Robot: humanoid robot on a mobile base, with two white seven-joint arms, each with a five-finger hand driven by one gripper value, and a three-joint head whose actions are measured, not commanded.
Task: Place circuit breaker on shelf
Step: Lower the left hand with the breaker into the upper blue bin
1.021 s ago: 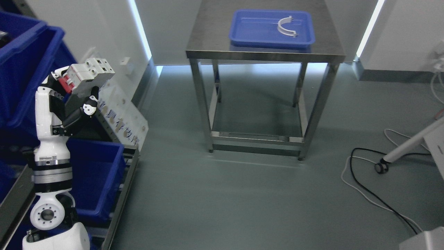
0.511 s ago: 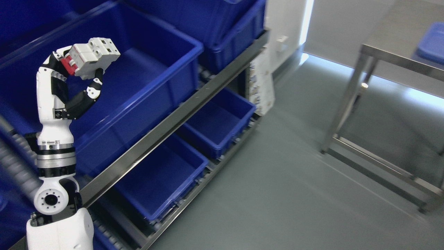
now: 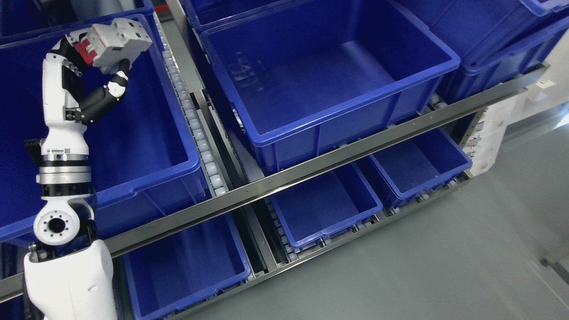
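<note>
A white and grey circuit breaker (image 3: pixel 116 44) with a red switch is held up at the upper left. My left hand (image 3: pixel 95 66) is shut on it, the arm rising from the lower left. The breaker hangs over the large blue bin (image 3: pixel 146 133) at the left of the upper shelf level. The shelf (image 3: pixel 311 166) is a steel rack with a front rail running across the picture. My right arm does not show.
A second large blue bin (image 3: pixel 320 80) sits in the middle of the upper level, with more bins at the top right. Smaller blue bins (image 3: pixel 324 204) stand on the lower level. Roller tracks (image 3: pixel 195 120) run between bins. Grey floor lies at the lower right.
The camera has swung left, from the steel table to the shelf rack, which now fills the view. My left hand still holds the breaker in the same pose.
</note>
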